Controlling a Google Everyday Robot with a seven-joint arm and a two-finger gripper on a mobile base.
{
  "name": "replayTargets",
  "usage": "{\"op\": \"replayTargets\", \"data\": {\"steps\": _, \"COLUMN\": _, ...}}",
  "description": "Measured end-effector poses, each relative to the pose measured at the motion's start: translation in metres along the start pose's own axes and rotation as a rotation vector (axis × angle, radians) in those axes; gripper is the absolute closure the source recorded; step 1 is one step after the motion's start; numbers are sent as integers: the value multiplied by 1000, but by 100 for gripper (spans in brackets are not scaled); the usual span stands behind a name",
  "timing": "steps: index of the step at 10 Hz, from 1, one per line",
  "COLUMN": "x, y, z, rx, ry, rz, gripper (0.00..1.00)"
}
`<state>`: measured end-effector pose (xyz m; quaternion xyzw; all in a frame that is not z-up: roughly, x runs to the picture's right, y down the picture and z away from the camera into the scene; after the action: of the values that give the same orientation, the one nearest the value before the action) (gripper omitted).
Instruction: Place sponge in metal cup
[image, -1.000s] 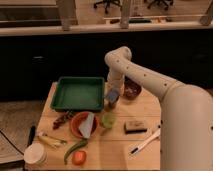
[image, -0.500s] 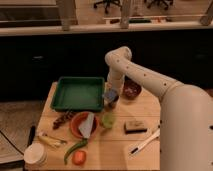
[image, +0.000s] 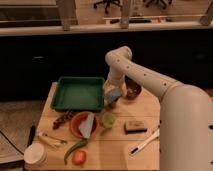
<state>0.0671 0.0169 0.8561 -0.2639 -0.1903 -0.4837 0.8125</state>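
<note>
Your gripper hangs at the tray's right edge, at about 12 o'clock over the wooden table. The arm drops steeply onto it from its elbow above. The sponge shows as a blue-grey patch right at the gripper's tip, tilted. It sits over a dark shape that seems to be the metal cup, which is mostly hidden. The gripper has let go of the sponge, but you cannot tell whether the sponge is inside the cup or only on its rim.

Compared with a second ago, little has changed: arm, gripper and sponge are in nearly the same place.

From the sponge, the green tray lies at 9 o'clock, the dark red bowl at 3 o'clock and the light-green cup at 6 o'clock. None of them has moved.
</note>
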Motion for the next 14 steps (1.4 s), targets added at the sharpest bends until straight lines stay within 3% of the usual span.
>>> {"op": "replayTargets", "data": {"steps": 14, "x": 10, "y": -4, "z": -7, "rx": 7, "ry": 8, "rz": -8, "gripper": 20}}
